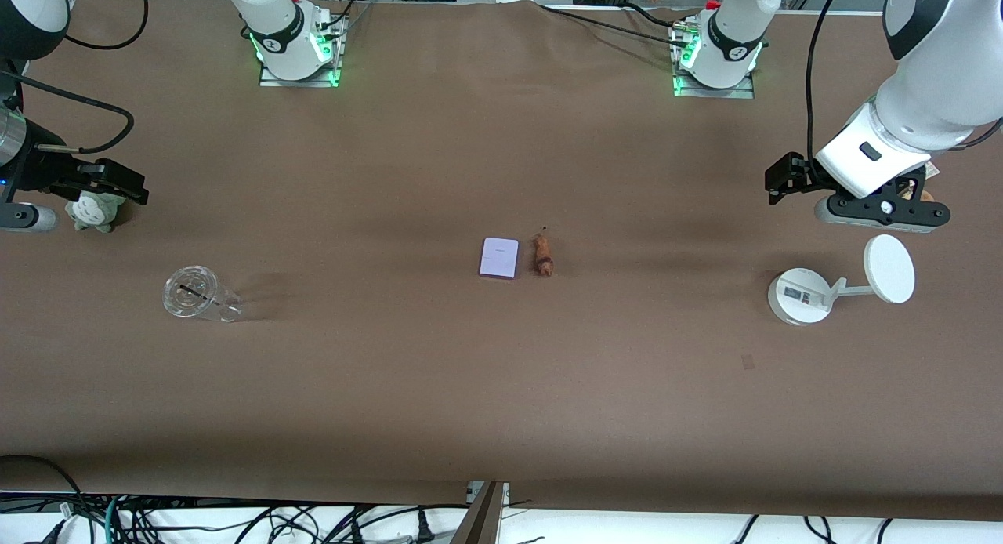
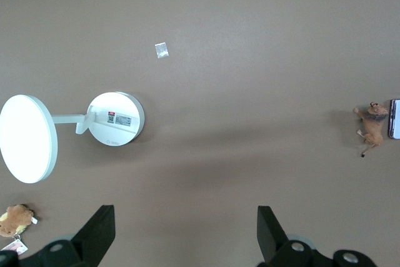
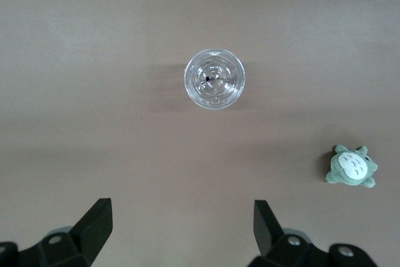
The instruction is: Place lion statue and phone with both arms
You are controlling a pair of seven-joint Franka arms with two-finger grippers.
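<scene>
Both end effectors, left (image 2: 182, 232) and right (image 3: 181, 229), hover wide open, holding nothing.

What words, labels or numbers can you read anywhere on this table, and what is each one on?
Nothing here reads clearly.
Sticker on the round base of the white stand with a disc: red mark and dark print, too small to read.
Flat lavender-white phone: one faint line of print, unreadable.
Card tag on the round brown plush toy: too small to read.
Clear plastic cup: embossed marks, illegible.
</scene>
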